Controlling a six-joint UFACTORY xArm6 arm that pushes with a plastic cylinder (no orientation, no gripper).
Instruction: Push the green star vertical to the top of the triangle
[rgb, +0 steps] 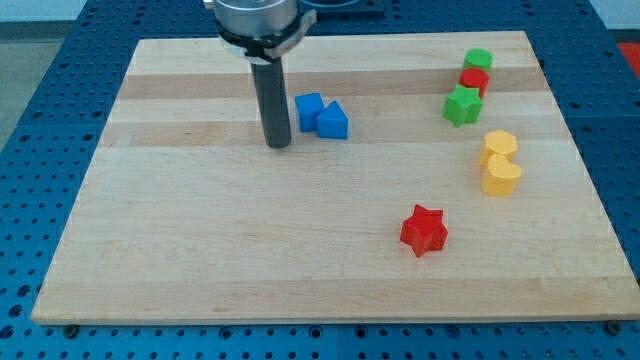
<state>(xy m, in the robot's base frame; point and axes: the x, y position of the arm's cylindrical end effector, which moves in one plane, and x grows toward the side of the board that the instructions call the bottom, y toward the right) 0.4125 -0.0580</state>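
Observation:
The green star (462, 105) lies near the board's right edge, toward the view's top. A blue triangle (332, 121) sits near the top middle, touching a blue block (309, 108) on its left. My tip (278, 144) rests on the board just left of the blue block and slightly below it, a small gap apart. The green star is far to the right of my tip.
A red block (474, 80) and a green block (478, 60) sit just above the green star. Two yellow blocks (499, 144) (501, 175) lie below it. A red star (423, 230) lies lower middle-right. The wooden board (200, 250) is edged by a blue pegboard.

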